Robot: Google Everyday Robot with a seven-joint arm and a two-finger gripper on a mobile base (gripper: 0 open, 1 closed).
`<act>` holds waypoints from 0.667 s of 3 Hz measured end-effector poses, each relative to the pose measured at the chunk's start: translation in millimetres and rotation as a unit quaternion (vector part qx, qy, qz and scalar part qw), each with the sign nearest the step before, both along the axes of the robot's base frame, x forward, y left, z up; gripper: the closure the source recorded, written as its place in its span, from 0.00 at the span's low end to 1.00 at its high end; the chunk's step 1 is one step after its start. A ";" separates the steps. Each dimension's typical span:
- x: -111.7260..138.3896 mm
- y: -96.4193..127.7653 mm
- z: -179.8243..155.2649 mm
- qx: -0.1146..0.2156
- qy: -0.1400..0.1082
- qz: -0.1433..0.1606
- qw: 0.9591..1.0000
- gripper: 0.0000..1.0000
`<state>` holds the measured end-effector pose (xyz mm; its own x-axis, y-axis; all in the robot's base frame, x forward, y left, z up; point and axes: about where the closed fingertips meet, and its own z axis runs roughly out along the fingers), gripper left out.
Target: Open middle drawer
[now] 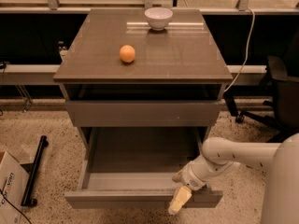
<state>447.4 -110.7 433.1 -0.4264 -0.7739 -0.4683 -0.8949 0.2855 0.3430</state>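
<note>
We see the middle drawer [117, 199] standing far out of the cabinet [70, 101], its flat grey-brown front nearest the camera and well forward of the top drawer front [142, 113], which sits flush under the cabinet top. The drawer's inner floor lies open to view and looks bare and dark. The gripper [179, 192] sits at the drawer's front edge, towards the right-hand end, with its pale tip lying across the face of the front panel and hanging down slightly below the lower edge. It appears to touch the panel, though it is not clamped on the front but merely resting loose against it. The white arm [233, 155] comes in from the right, low and nearly level, bending down to the gripper beside the drawer's right side. On the cabinet top [187, 55] an orange [127, 53] rests left of centre, and a white bowl [158, 18] stands upright near the back edge, well apart from the orange. To the right of the cabinet we make out a dark office chair [285, 92] and a pale cable [244, 50] running down behind the cabinet's right corner. On the speckled floor at the lower left lie a black bar [35, 171] and, just beside it, the corner of a cardboard box [8, 188].
</note>
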 end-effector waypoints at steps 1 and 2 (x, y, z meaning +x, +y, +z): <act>4.4 2.3 1.9 -0.001 -0.001 0.004 1.000 0.00; 0.5 5.9 1.9 -0.022 -0.001 0.006 1.000 0.00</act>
<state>447.9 -104.8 435.0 -0.4154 -0.7986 -0.4356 -0.8994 0.2890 0.3279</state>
